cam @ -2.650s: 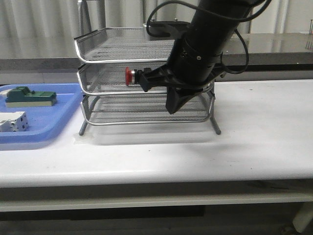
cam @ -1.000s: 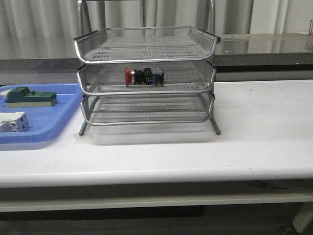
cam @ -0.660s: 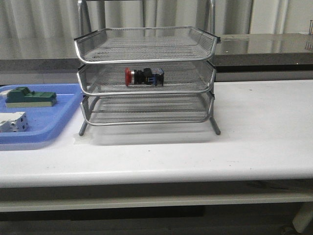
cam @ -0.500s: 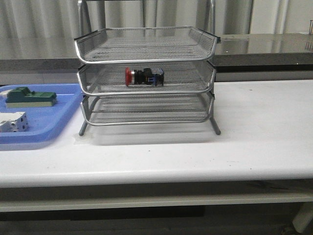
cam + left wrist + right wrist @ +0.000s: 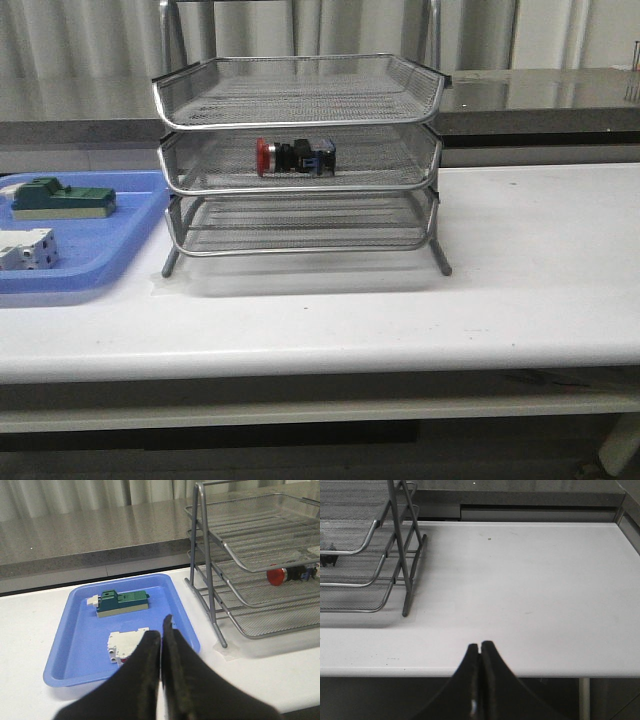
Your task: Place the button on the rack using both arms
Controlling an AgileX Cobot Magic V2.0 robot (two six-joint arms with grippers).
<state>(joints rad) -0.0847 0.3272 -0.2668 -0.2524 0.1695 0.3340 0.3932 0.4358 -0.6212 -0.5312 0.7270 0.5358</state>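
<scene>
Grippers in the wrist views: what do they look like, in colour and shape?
Both are black. The left gripper has two broad matte fingers tapering to narrow tips. The right gripper looks the same, with curved outer edges. No cables or markings show.

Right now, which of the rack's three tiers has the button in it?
The middle tier of the rack: the button lies on its side there, red cap pointing left in the front view. The top and bottom tiers hold nothing.

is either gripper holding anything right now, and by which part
Nothing is held. The left gripper and right gripper are both shut on nothing. The red-capped push button lies free in the silver wire-mesh rack's middle tier.
</scene>
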